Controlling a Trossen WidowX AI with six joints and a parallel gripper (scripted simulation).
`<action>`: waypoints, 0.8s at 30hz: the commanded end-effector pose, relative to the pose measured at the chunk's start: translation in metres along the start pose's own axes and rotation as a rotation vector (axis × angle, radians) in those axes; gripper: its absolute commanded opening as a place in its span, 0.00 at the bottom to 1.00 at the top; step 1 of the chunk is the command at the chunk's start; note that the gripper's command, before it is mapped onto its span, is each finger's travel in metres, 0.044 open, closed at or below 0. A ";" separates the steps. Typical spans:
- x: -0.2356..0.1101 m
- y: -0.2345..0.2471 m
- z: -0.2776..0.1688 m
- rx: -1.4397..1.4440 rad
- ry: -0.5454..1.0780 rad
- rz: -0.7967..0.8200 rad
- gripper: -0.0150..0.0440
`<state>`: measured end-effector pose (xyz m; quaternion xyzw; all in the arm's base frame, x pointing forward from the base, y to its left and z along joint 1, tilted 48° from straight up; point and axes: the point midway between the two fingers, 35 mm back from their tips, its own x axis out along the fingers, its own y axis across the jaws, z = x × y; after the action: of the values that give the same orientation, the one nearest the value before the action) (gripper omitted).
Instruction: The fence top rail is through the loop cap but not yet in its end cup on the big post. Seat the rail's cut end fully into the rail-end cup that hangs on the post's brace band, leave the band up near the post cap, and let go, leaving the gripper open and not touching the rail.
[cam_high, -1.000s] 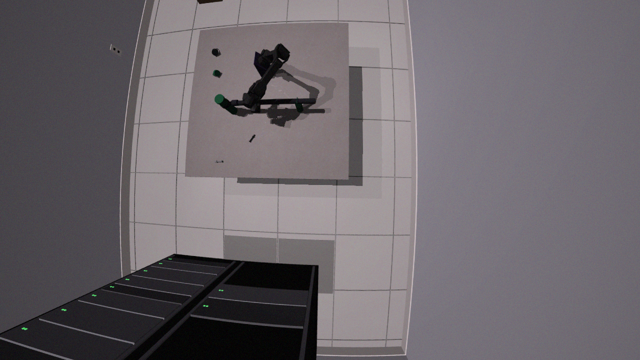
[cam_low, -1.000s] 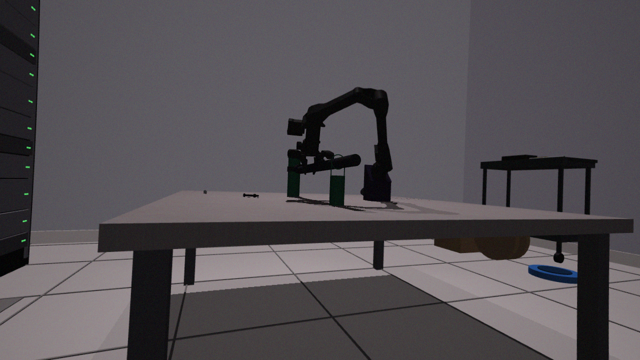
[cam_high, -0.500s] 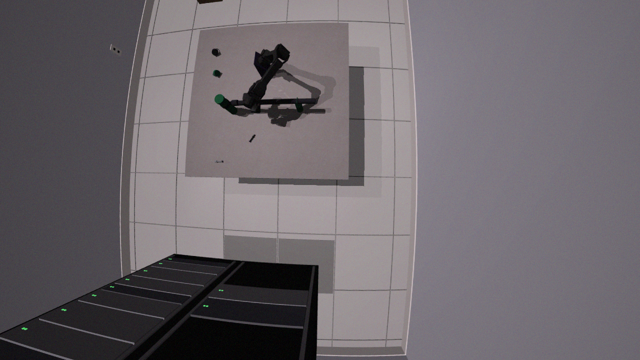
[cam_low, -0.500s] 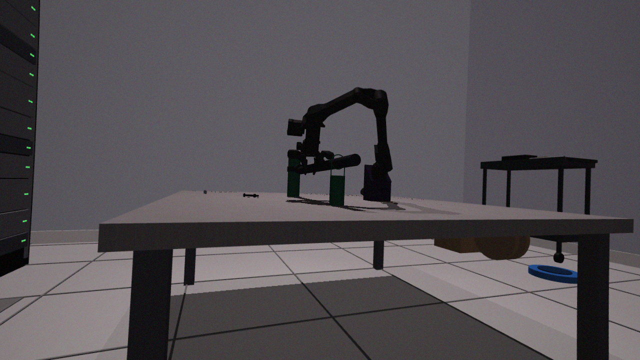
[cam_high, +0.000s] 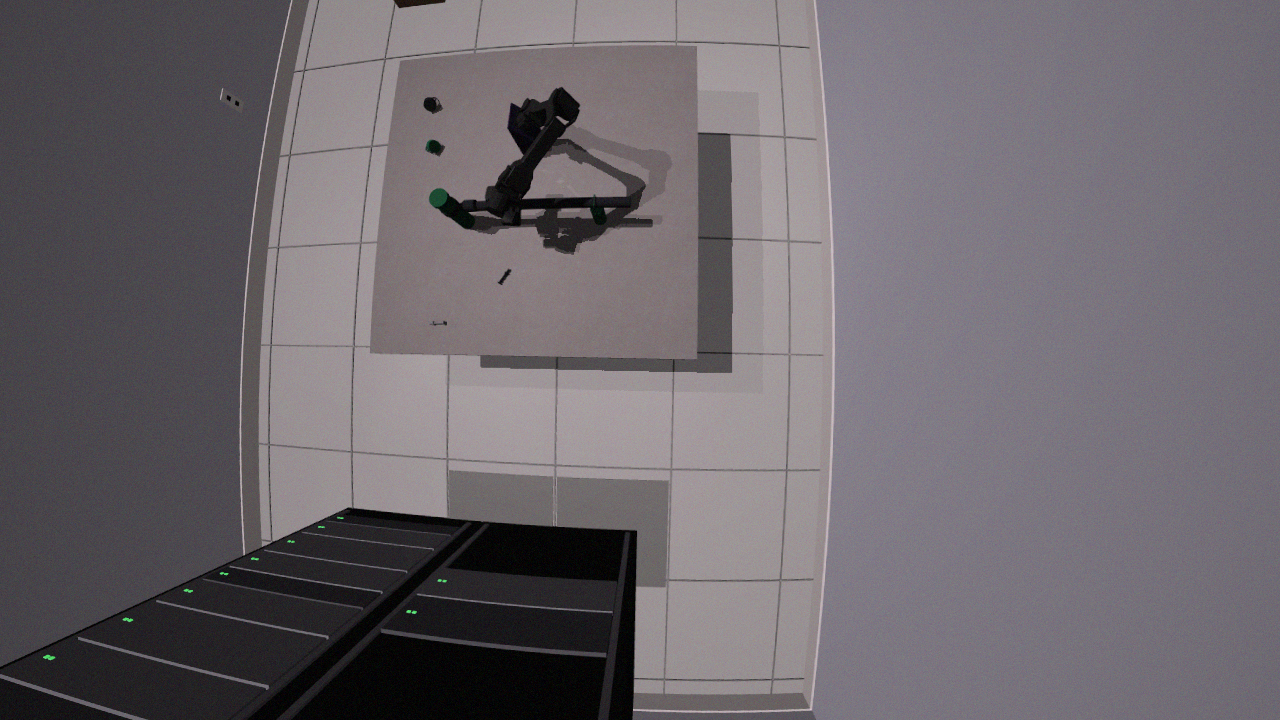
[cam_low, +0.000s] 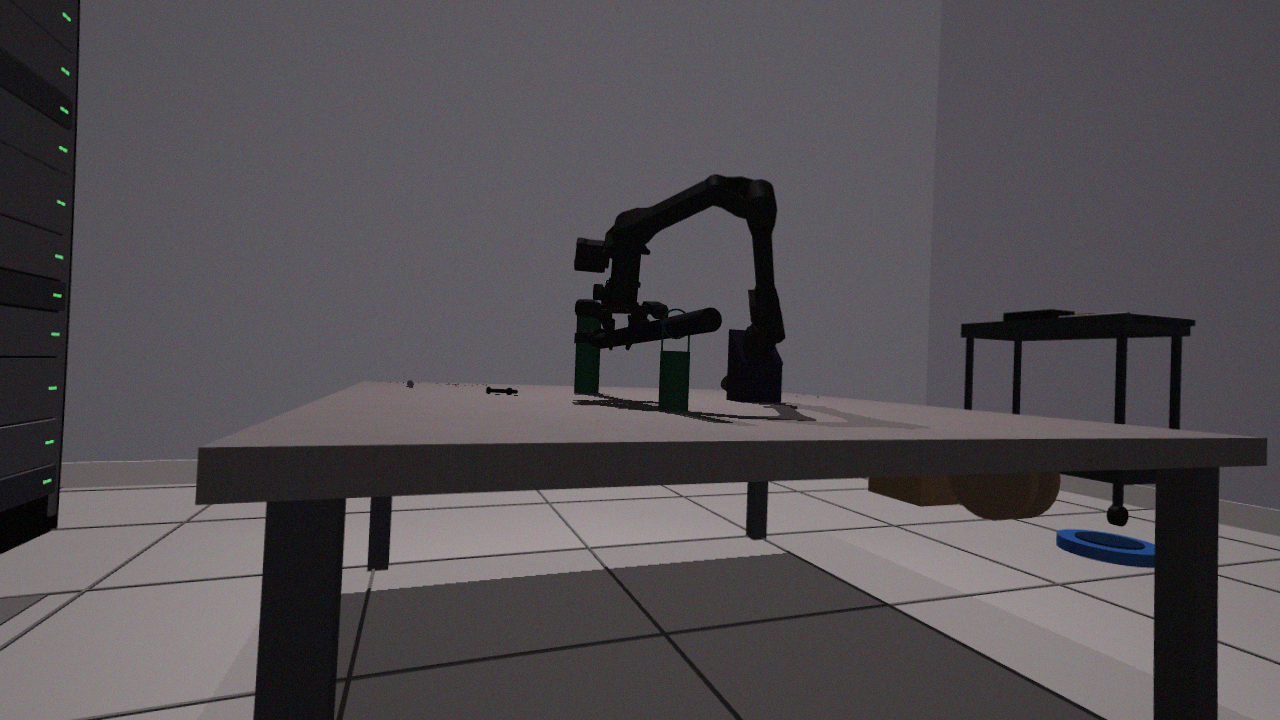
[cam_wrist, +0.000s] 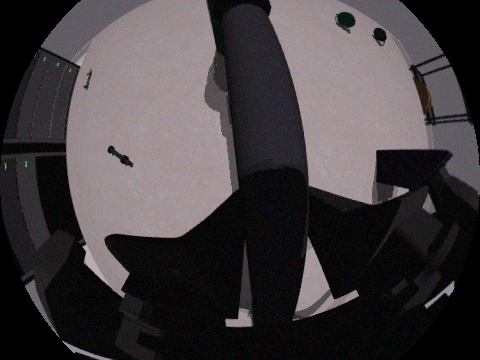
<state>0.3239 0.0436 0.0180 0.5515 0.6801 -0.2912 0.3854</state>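
Observation:
The dark top rail (cam_high: 563, 205) (cam_low: 693, 322) (cam_wrist: 260, 94) lies level above the table (cam_high: 581, 304) (cam_low: 626, 447). It passes through the loop cap on the small green post (cam_high: 597, 213) (cam_low: 674, 380). Its far end meets the dark rail-end cup (cam_high: 466, 210), which sits high on the big green post (cam_high: 438, 197) (cam_low: 587, 367). I cannot tell how deep the end sits in the cup. My gripper (cam_high: 507, 211) (cam_low: 629, 315) (cam_wrist: 267, 191) is shut on the rail, close to the big post.
A bolt (cam_high: 504, 276) (cam_low: 501, 390) (cam_wrist: 120, 156) and a small part (cam_high: 437, 323) (cam_wrist: 87, 78) lie on the table. Two small round pieces (cam_high: 434, 145) (cam_high: 431, 103) stand beyond the big post. A server rack (cam_low: 31, 268), a side cart (cam_low: 1074, 326) and a blue ring (cam_low: 1105, 546) stand off the table.

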 end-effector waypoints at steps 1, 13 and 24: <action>-0.002 0.000 0.002 0.000 -0.005 0.003 0.25; -0.003 0.001 0.003 -0.001 -0.008 0.003 0.25; -0.003 0.001 0.004 -0.001 -0.010 0.003 0.25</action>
<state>0.3240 0.0434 0.0181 0.5503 0.6809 -0.2917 0.3853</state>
